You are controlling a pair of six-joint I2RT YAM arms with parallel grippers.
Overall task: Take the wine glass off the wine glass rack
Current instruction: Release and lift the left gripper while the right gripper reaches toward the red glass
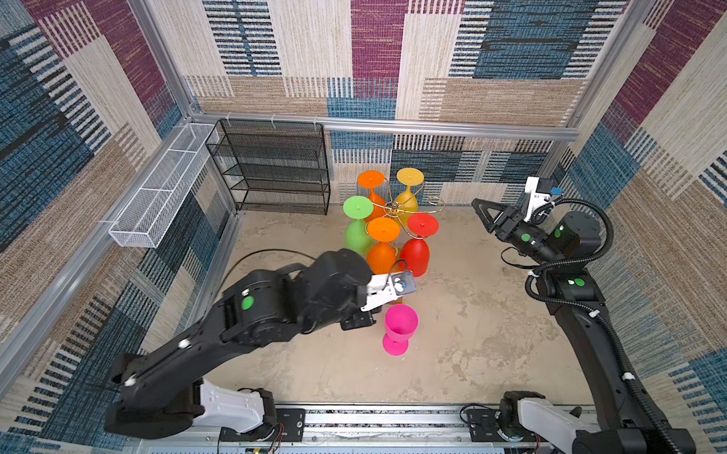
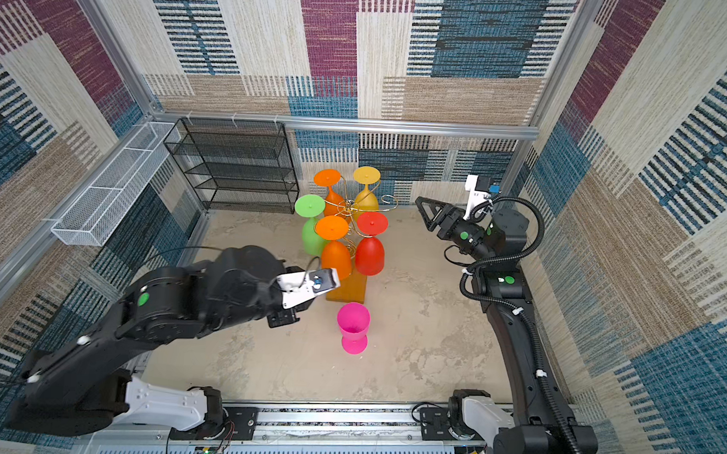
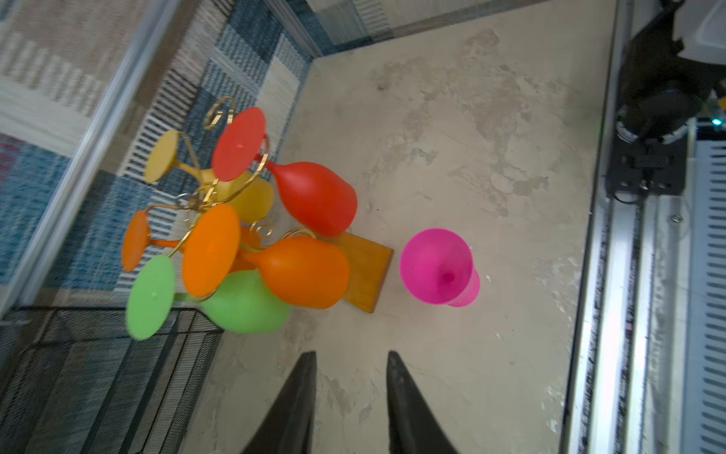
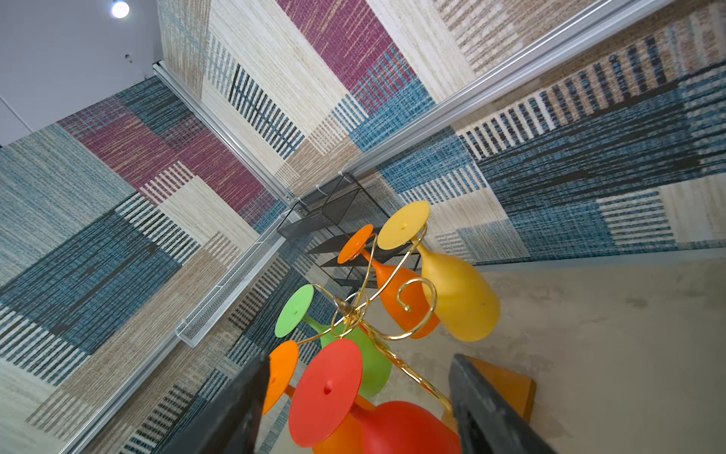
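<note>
Left fingers (image 3: 296, 405) narrow, right fingers (image 4: 479, 412) wide, both empty; pink wine glass (image 2: 353, 325) at 6 o'clock of wine glass rack (image 2: 349, 292).

Left gripper (image 3: 351, 355), right gripper (image 4: 359, 359) — jaws apart, empty.

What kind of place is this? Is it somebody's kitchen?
Probably a robot test booth, not a kitchen. Its patterned walls are held in a bare metal frame, the left arm and right arm are mounted on a rail, and the wine glass rack looks like a practice prop.
</note>
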